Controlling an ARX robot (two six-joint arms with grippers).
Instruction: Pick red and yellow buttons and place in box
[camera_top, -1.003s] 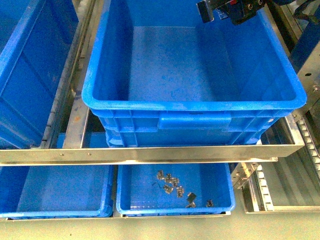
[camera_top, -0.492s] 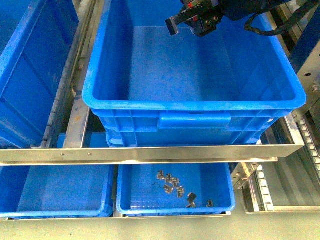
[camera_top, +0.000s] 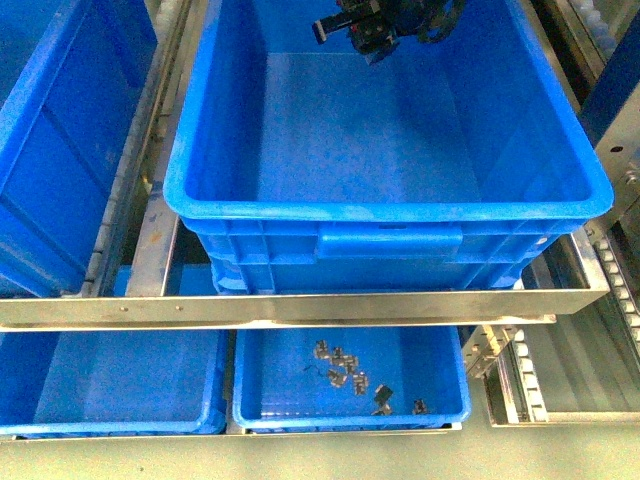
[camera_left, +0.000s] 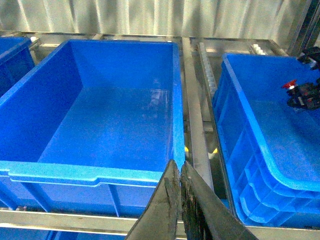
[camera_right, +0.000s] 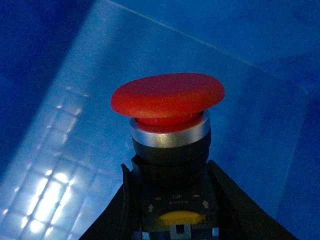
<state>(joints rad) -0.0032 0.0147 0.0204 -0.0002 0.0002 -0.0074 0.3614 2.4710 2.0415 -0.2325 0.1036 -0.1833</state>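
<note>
The right gripper (camera_top: 357, 33) hangs inside the far end of the box (camera_top: 390, 211), clamped on a red button (camera_right: 167, 97). Its two black fingers (camera_right: 114, 212) press the button's dark body from either side, while the red cap and silver collar stand clear beyond the fingertips. A yellow mark shows on the body between the fingers. The box's pale blue floor lies below gripper and button, apart from both. The left gripper (camera_left: 178, 165) is outside the box, its fingers pressed together with nothing between them, pointing at the near rim of a neighbouring blue crate (camera_left: 95, 172); the box stands beside that crate, across a metal rail (camera_left: 195, 125).
</note>
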